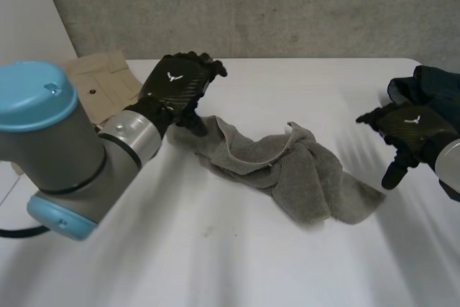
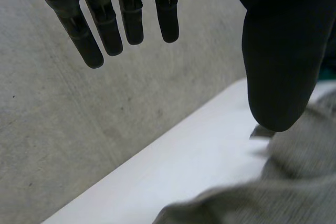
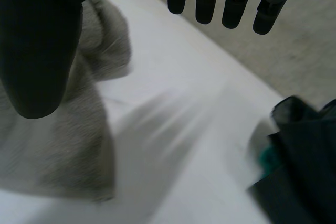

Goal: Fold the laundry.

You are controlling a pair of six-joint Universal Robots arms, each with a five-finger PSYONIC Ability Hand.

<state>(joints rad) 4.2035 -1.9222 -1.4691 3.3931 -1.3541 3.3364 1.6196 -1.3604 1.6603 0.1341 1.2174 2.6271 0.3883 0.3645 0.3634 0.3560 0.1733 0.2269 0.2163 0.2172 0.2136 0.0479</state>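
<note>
Towel [image 1: 287, 170]: grey terry, crumpled in a long heap across the middle of the white table [image 1: 215, 257], thin end trailing toward the left hand, bulkier end toward the right. Looks soft and limp, light enough for one hand, likely to sag and bunch rather than keep any shape. Probably grips well (nap, not slick). No breakage worry. Best taken by pinching a corner or a hem, not the thick wad in the middle. Thin end by the left hand seems the easiest start, though true corners hard to make out among the rumples.

Left hand [image 1: 176, 84]: hovers over the towel's far-left end, fingers straight and apart from the thumb, holding nothing; thumb tip close to the cloth, contact unclear. Right hand [image 1: 410, 131]: near the towel's right end but apart from it, fingers likewise straight, empty.

Room: plenty of bare table in front of the towel for spreading flat. Beige garment [image 1: 100, 80] at the far-left corner, dark garment [image 1: 431, 84] at the right edge, both clear of the towel. Worth keeping sweeps away from these and from the table's right edge.
</note>
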